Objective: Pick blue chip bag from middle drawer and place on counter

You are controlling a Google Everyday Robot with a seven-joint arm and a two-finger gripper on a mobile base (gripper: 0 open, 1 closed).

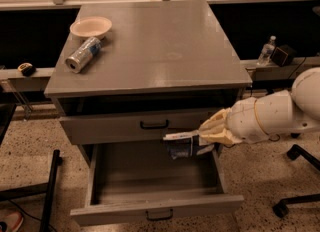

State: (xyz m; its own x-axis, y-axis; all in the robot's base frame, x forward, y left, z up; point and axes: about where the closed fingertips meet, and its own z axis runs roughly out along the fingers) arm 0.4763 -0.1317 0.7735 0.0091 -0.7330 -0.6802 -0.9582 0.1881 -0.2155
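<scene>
Above the open middle drawer (115, 211), arm (280, 112) stretched level, jaws clamped on blue chip bag (181, 148)

Nothing legible on any item

The blue chip bag (181, 147) shows only pale smudges of lettering, too blurred to read; the can (83, 55) on the tabletop (160, 51) bears dark and silvery bands, no word readable; the gripper (202, 138) clasps the bag above the open middle drawer (155, 208), just below the upper drawer front (125, 126).
</scene>
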